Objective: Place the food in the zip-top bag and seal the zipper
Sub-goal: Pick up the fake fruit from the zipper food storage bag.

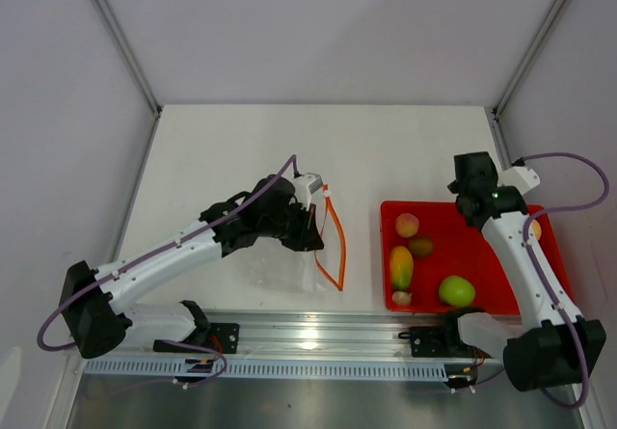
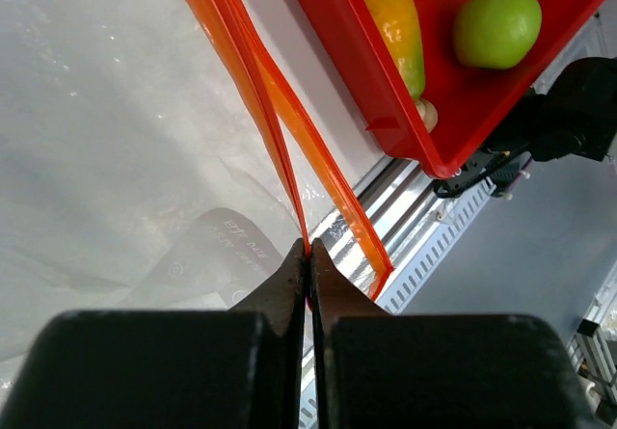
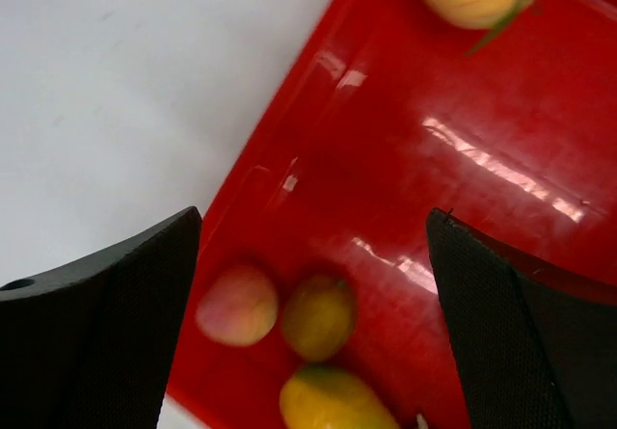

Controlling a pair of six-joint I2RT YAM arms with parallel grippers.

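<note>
Tabletop (image 1: 289,149): carries the bag on the left and the tray on the right, near each other, likely to shorten each transfer.
Red tray (image 1: 482,260): holds all the food, none bagged yet.
Zip-top bag (image 2: 116,140): clear and held up by one lip over the tabletop left of the tray, mouth turned toward the tray.
Right gripper (image 3: 308,227): spread wide and empty, hanging over the far end of the tray, seemingly lining up a first pick.
Left gripper (image 2: 308,251): pressed together, pinching one lip of the zipper, probably to lift it and hold the mouth open.
Zipper (image 2: 260,101): two red-orange strips parted, one pinched, the other sagging free.
Mango (image 1: 401,267): near edge of the tray, closest to the bag.
Green apple (image 1: 456,290): beside the mango, apart from it.
Peach (image 1: 407,225): just beside the brown kiwi-like ball (image 1: 421,246).
Beige piece (image 1: 402,298): touching the mango's near tip.
</note>
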